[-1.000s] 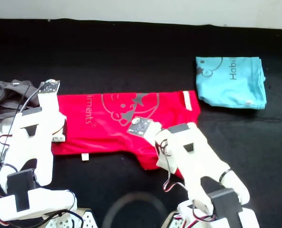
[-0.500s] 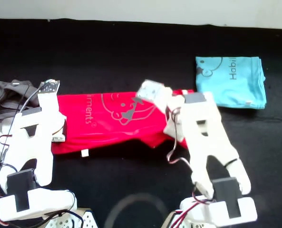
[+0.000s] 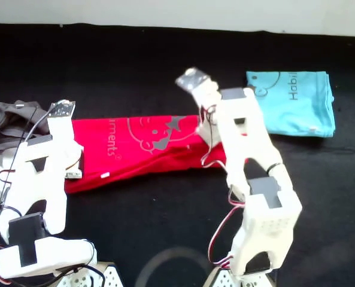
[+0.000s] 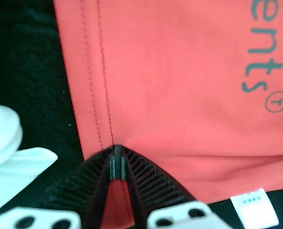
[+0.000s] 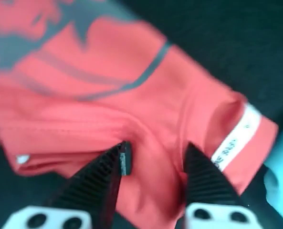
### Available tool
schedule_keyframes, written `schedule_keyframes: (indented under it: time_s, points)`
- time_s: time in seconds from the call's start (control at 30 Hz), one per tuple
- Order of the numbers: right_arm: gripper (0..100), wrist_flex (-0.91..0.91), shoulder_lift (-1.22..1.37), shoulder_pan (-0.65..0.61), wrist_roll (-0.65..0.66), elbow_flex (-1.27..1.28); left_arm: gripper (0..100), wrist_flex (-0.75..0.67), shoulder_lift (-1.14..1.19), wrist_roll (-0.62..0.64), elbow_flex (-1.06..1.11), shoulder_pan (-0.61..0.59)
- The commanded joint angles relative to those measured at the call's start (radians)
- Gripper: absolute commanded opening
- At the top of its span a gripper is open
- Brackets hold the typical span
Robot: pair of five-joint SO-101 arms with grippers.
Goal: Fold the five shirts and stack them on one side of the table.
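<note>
1. Left gripper (image 4: 116, 153): jaws are pressed together, pinching the stitched hem of the red knit shirt (image 4: 179, 86). The left arm (image 3: 42, 173) is stretched forward over that shirt's left end.
2. Right gripper (image 5: 156, 160): fingers are spread apart with red fabric seen between and beneath them. Contact cannot be told.
3. The right arm (image 3: 249, 149) is extended forward, its wrist raised over the shirt's right end by the collar.
4. The red shirt is laid as a long band mid-table on the black table cover (image 3: 135, 60).
5. Grey lettering and a grey cartoon outline are printed on it. A white neck label (image 5: 236, 138) carries print too small to read. A small white tag (image 4: 254, 210) sits at the hem.
6. A folded light blue shirt (image 3: 291, 104) with dark lettering is placed at the far right, apart from the red one.
7. A crumpled grey garment (image 3: 9, 122) is heaped at the left edge.
</note>
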Motion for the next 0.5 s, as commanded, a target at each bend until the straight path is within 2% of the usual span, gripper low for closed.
schedule_keyframes:
  time_s: [0.0, 0.1, 0.27, 0.33, 0.43, 0.47]
  points:
    - [22.4, 0.002, -0.001, 0.03, -0.15, -0.122, 1, -0.035, 0.004, 0.005, -0.001, -0.012]
    - [22.4, 0.021, -0.004, 0.061, -0.209, -0.165, 1, -0.035, 0.004, 0.005, -0.001, -0.012]
    - [22.1, 0.2, -0.004, 0.064, -0.207, -0.214, 1, -0.035, 0.004, 0.005, -0.001, -0.012]
    - [16.6, 0.282, -0.004, 0.051, -0.201, -0.239, 1, -0.035, 0.004, 0.005, -0.001, -0.012]
    - [0.0, 0.377, -0.002, 0.015, -0.109, -0.252, 1, -0.035, 0.004, 0.005, -0.001, -0.012]
    - [1.2, 0.407, 0.001, -0.001, -0.075, -0.251, 1, -0.035, 0.004, 0.005, -0.001, -0.012]
